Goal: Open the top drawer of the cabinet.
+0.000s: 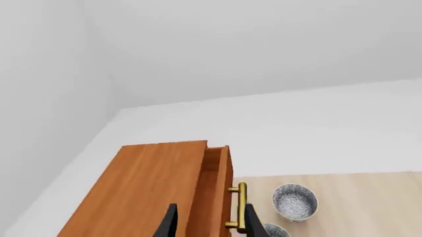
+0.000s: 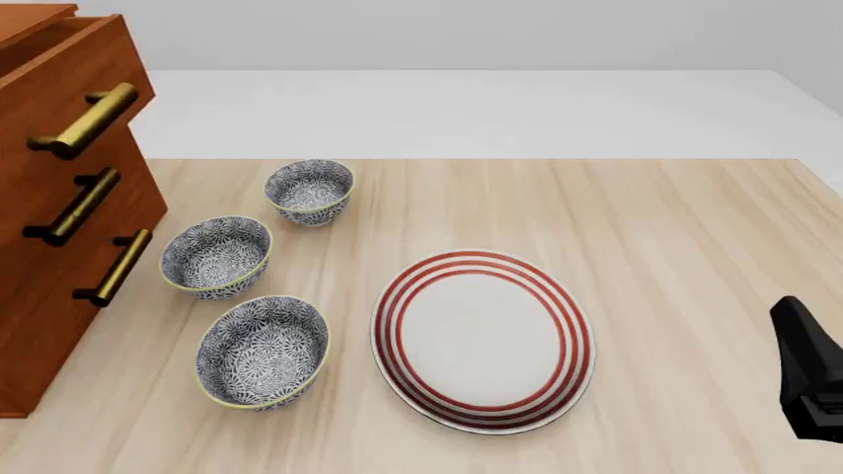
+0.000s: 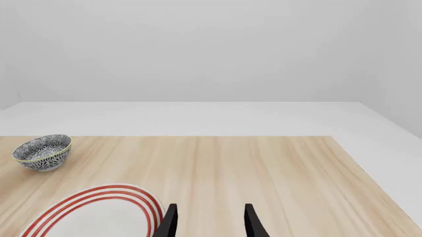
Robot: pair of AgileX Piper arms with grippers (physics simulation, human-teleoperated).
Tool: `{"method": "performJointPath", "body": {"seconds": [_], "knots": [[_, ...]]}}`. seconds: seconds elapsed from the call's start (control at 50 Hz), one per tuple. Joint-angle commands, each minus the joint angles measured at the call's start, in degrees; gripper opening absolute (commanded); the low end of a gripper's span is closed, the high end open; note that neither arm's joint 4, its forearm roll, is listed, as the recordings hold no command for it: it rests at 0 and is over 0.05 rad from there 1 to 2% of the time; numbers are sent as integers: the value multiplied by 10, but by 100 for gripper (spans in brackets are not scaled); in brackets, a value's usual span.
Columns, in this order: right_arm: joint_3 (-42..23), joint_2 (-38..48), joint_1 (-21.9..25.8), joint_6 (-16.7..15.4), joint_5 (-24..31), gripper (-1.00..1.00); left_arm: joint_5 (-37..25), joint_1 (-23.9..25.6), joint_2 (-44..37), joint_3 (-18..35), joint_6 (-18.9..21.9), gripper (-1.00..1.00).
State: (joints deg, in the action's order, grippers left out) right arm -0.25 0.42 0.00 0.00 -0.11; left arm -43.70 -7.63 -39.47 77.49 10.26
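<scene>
Cabinet (image 2: pixel 53 197) stands on pale wood table (image 2: pixel 658 227), white room; both claws parted, empty.

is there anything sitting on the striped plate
No, the red-striped plate in the front view shows only its bare white centre, and the three patterned bowls stand apart on the table.

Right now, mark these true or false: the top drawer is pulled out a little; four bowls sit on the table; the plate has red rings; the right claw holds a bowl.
1. The top drawer of the cabinet is pulled out a little. True.
2. Four bowls sit on the table. False: three patterned bowls.
3. The plate has red rings. True.
4. The right claw holds a bowl. False: it is open, holding nothing, over bare wood beside the plate.
</scene>
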Motion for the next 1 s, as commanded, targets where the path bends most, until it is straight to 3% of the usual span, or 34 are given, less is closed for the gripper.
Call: {"method": "performJointPath", "body": {"seconds": [0.02, 0.2, 0.24, 0.46, 0.54, 1.0], "knots": [[0, 0, 0, 0, 0, 100, -38, -1, 14, -25, -62, 100], [0, 0, 0, 0, 0, 100, -50, 7, -10, -36, -109, 100], [0, 0, 0, 0, 0, 100, -46, 6, -11, -36, -102, 100], [0, 0, 0, 0, 0, 100, -61, 3, -67, 20, -140, 100], [0, 0, 0, 0, 0, 100, -64, 11, -81, 19, -151, 100], [0, 0, 0, 0, 0, 100, -56, -1, -146, 3, -162, 100]]}}
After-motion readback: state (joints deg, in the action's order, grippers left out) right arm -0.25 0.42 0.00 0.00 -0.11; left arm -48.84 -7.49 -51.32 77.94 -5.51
